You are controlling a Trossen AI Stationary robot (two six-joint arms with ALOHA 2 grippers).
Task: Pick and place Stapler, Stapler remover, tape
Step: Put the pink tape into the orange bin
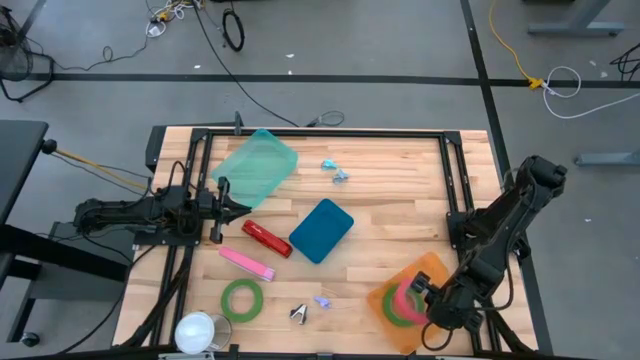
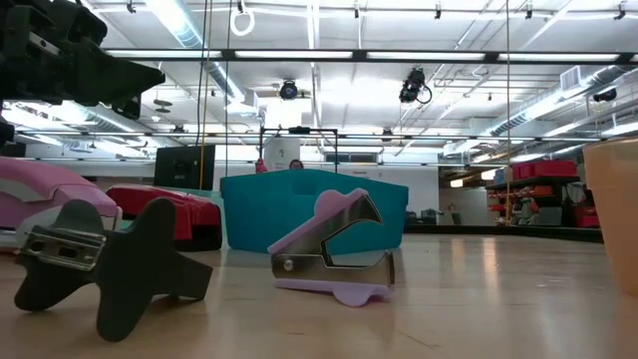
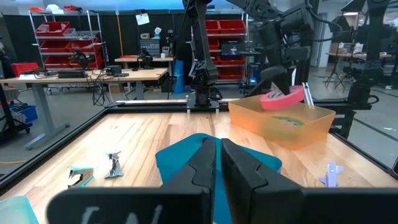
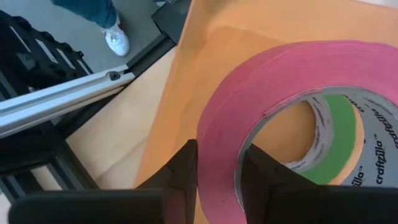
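The right gripper (image 1: pixel 418 291), at the lower right of the high view, is clamped on the wall of a pink tape roll (image 1: pixel 407 297), one finger inside the ring and one outside. It holds the roll just above the orange bin (image 1: pixel 432 268), where a green tape roll (image 1: pixel 392 308) already lies directly beneath. So the release is straight down, no sideways travel needed.

The left gripper (image 1: pixel 236 208) waits at mid-left with fingers closed on nothing. The red stapler (image 1: pixel 266 238) lies just below and right of it, long axis diagonal, so the left arm is nearer.
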